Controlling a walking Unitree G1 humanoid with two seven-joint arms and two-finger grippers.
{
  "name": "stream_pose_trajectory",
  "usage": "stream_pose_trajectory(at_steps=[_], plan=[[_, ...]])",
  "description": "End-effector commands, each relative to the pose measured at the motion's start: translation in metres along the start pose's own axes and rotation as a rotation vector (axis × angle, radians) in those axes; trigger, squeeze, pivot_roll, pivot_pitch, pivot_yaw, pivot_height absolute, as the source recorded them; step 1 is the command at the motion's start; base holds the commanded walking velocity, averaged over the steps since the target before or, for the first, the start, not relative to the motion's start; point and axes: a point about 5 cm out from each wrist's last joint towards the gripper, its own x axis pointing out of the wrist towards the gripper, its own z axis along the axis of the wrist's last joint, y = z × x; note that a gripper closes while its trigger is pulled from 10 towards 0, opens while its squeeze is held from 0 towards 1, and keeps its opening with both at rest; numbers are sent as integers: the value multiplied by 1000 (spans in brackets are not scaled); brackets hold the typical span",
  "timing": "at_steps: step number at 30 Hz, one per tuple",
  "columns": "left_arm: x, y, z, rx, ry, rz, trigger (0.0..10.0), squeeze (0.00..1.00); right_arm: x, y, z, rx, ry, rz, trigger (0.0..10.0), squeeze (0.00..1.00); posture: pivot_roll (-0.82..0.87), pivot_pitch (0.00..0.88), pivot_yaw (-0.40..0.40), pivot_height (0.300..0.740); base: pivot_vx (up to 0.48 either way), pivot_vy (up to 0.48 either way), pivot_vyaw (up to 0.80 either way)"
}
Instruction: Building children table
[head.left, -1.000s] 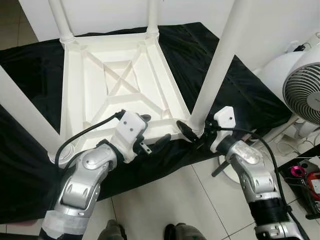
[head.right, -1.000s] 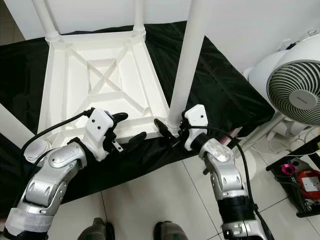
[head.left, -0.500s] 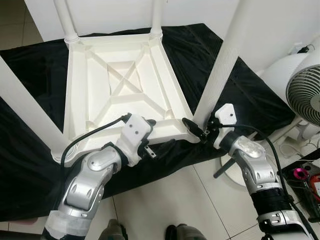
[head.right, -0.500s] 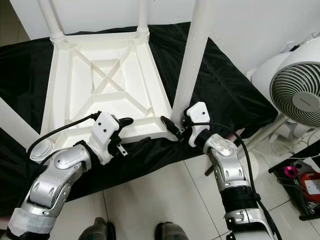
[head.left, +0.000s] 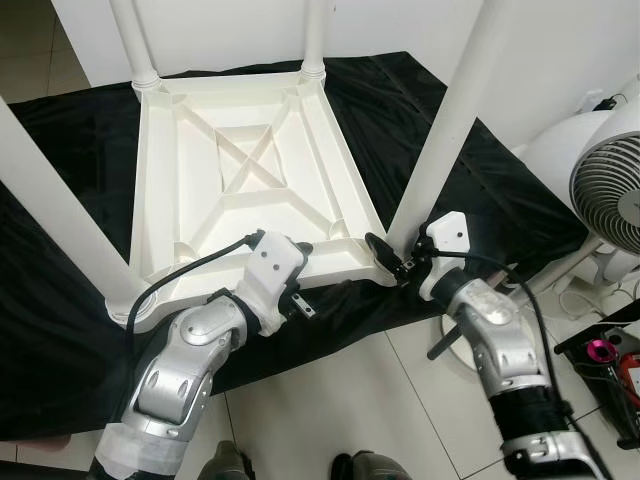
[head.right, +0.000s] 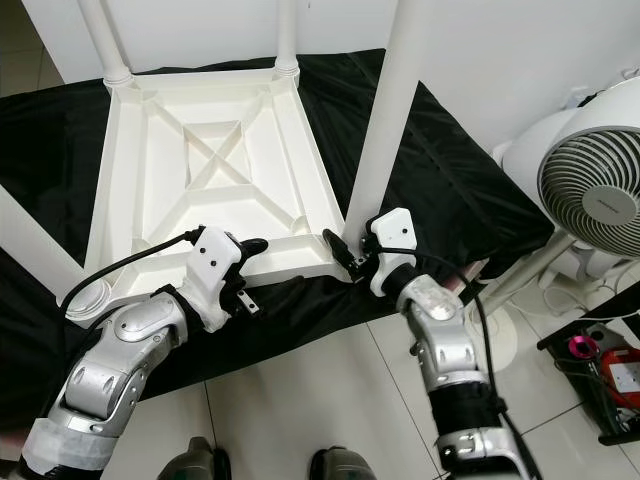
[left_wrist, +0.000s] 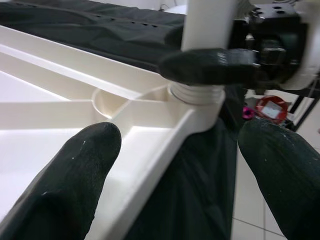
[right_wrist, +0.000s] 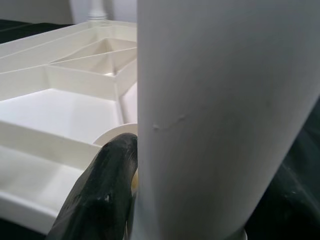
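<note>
A white children's table (head.left: 340, 180) lies upside down on a black cloth (head.left: 60, 330), its legs pointing up. My left gripper (head.left: 305, 265) is at the table's near rim, open. One of its fingers (left_wrist: 85, 160) is over the ribbed underside and the other is over the cloth, with the rim between them. My right gripper (head.left: 397, 255) is at the base of the near right leg (head.left: 450, 110), shut on it. One finger (right_wrist: 107, 190) presses the leg (right_wrist: 225, 100) just above its socket; the other is hidden behind it.
A white standing fan (head.left: 610, 190) is close on the right, its round base (head.left: 470, 345) beside my right arm. A low rack with pink and red items (head.left: 610, 355) sits at the far right. A white wall runs behind the table. My feet (head.left: 225, 465) stand on pale tiles.
My left gripper has moved only slightly and still straddles the table's near rim. The right gripper stays at the leg's base. The camera has shifted slightly.
</note>
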Motion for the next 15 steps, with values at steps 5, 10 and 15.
stream_pose_trajectory(at_steps=[5, 10, 15], plan=[[-1, -2, -3, -13, 2, 21, 10000, 0, -8, 1, -13, 39, 74, -213, 10000, 0, -86, 68, -17, 740, 0, 0, 0], [-2, 0, -4, -9, 5, 30, 10000, 0, -6, 18, -13, 119, 76, -390, 10000, 0, -76, 64, -32, 740, 0, 0, 0], [-3, 2, -3, -9, 2, 45, 10000, 0, 1, 31, -6, 213, 53, -440, 10000, 0, -77, 63, -31, 740, 0, 0, 0]])
